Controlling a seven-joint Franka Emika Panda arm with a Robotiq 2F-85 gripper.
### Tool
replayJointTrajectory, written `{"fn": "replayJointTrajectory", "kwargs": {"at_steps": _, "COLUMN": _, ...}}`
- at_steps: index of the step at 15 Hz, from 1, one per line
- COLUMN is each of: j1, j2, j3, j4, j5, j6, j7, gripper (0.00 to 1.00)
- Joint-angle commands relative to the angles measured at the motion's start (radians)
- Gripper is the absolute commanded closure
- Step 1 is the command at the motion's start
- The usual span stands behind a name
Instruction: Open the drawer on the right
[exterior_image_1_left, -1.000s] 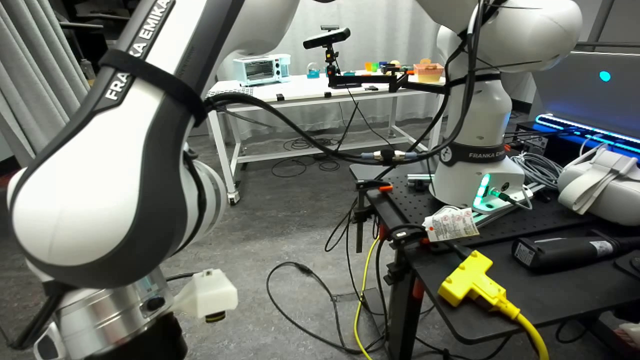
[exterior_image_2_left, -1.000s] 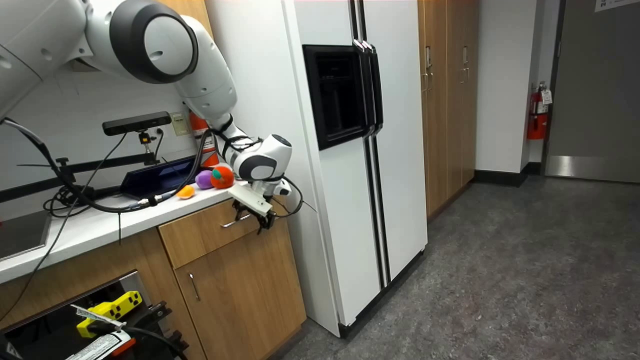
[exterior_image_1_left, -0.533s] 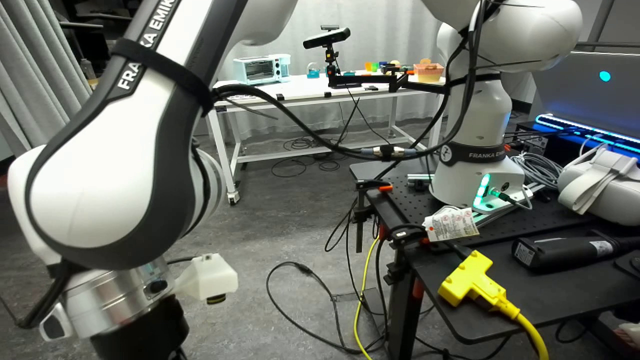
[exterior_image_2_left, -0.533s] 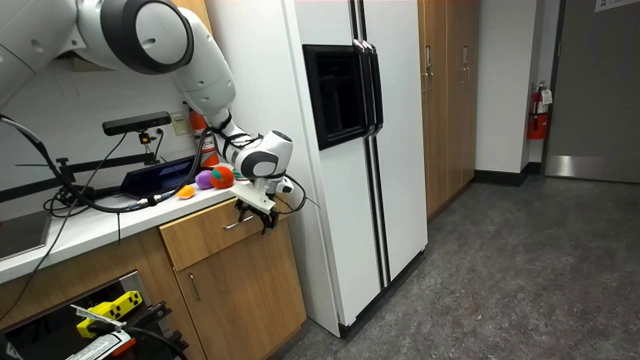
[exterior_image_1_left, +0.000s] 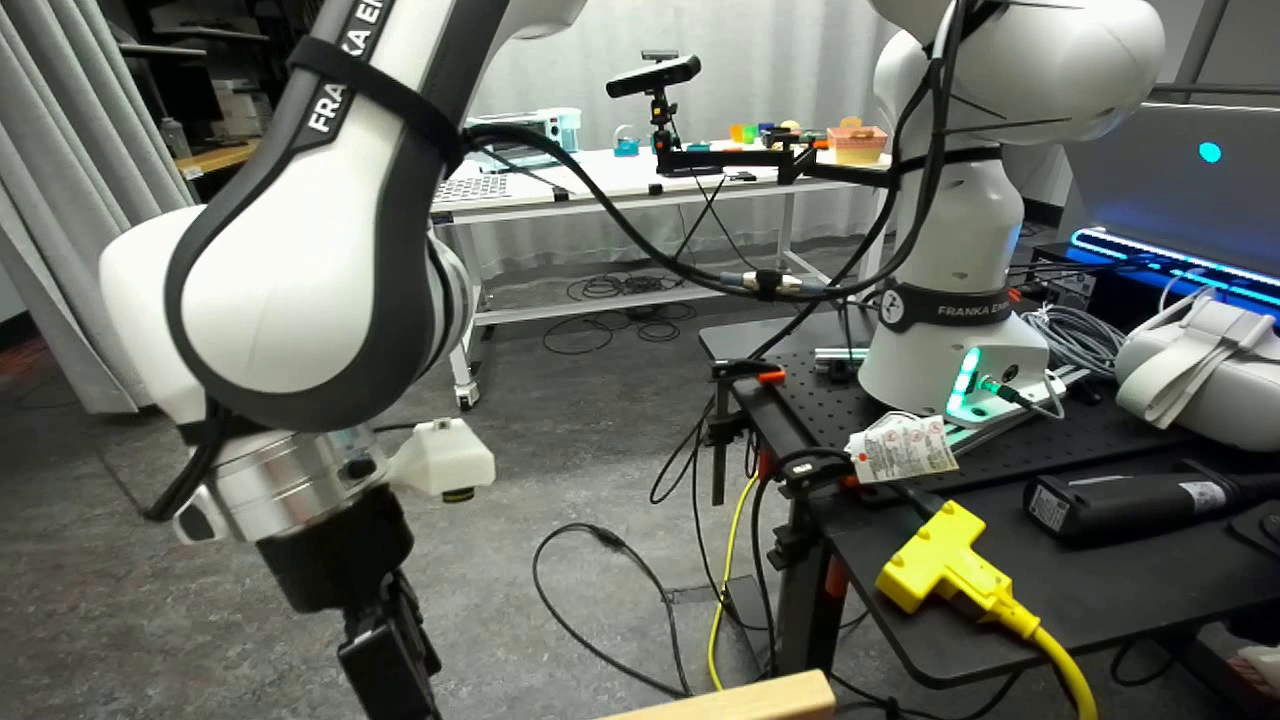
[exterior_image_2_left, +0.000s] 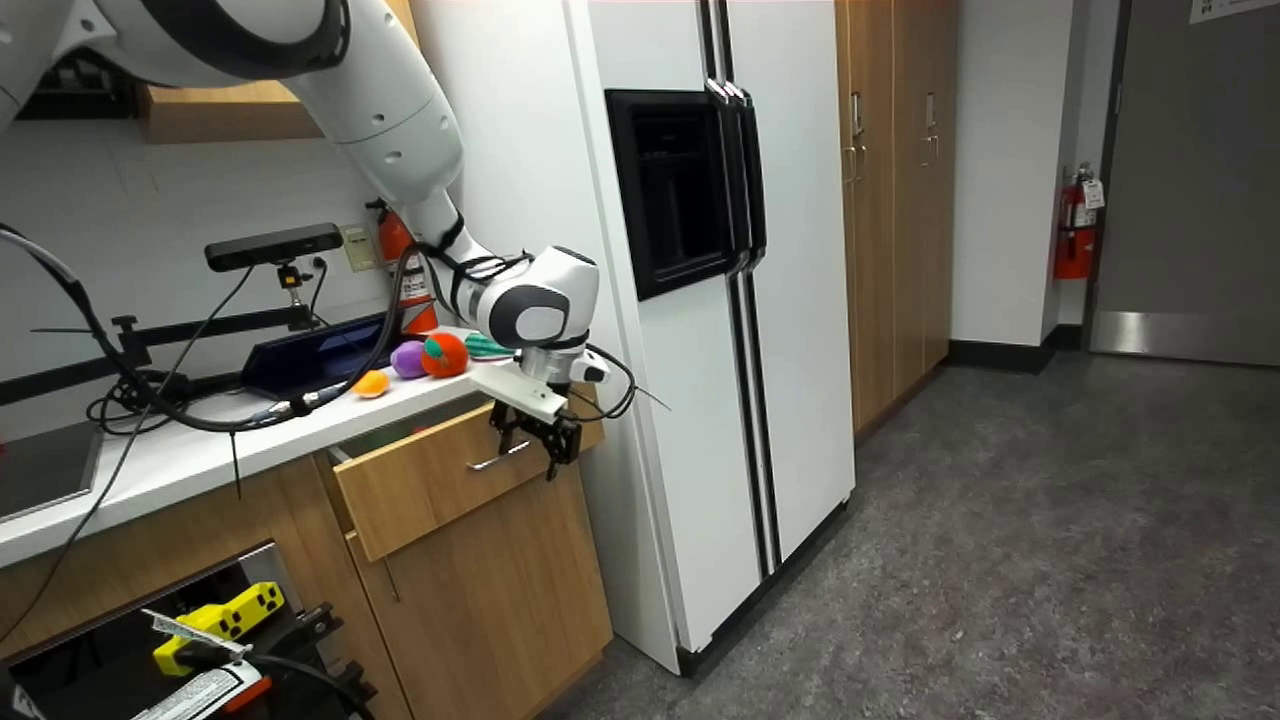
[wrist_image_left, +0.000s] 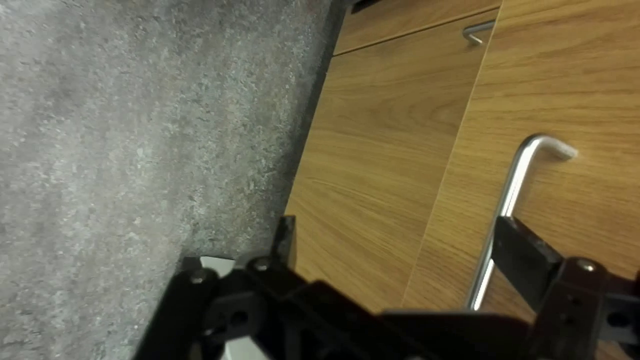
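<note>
The drawer (exterior_image_2_left: 420, 490) has a light wood front and stands partly pulled out under the counter in an exterior view. A light wood corner of it (exterior_image_1_left: 740, 700) shows at the bottom of an exterior view. Its metal handle (exterior_image_2_left: 498, 456) also shows in the wrist view (wrist_image_left: 515, 180). My gripper (exterior_image_2_left: 530, 460) is at the handle, pointing down, with its fingers wide apart in the wrist view (wrist_image_left: 395, 222). The handle bar runs between the fingers. One finger is on the drawer side of the bar and seems to touch it. Most of the drawer's inside is hidden.
A wood cabinet door (exterior_image_2_left: 490, 590) is below the drawer. A white fridge (exterior_image_2_left: 620, 400) stands close beside the gripper. Toy fruits, including a red one (exterior_image_2_left: 445, 355), lie on the white counter (exterior_image_2_left: 250, 440). A black table (exterior_image_1_left: 1000, 590) carries a yellow power splitter (exterior_image_1_left: 945, 565).
The drawer has come out from the cabinet, and a dark opening now shows behind its front. My gripper and arm have moved outward with it, away from the counter.
</note>
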Motion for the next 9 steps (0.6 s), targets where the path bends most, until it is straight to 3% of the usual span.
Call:
{"fn": "replayJointTrajectory", "kwargs": {"at_steps": 1, "j1": -0.009, "j2": -0.12, "j3": -0.047, "j4": -0.134, "j5": -0.049, "j6": 0.0, "j7": 0.051, "gripper": 0.0}}
{"fn": "replayJointTrajectory", "kwargs": {"at_steps": 5, "j1": -0.006, "j2": -0.213, "j3": -0.074, "j4": -0.209, "j5": -0.068, "j6": -0.008, "j7": 0.064, "gripper": 0.0}}
{"fn": "replayJointTrajectory", "kwargs": {"at_steps": 9, "j1": 0.02, "j2": -0.299, "j3": -0.057, "j4": -0.231, "j5": -0.087, "j6": -0.025, "j7": 0.066, "gripper": 0.0}}
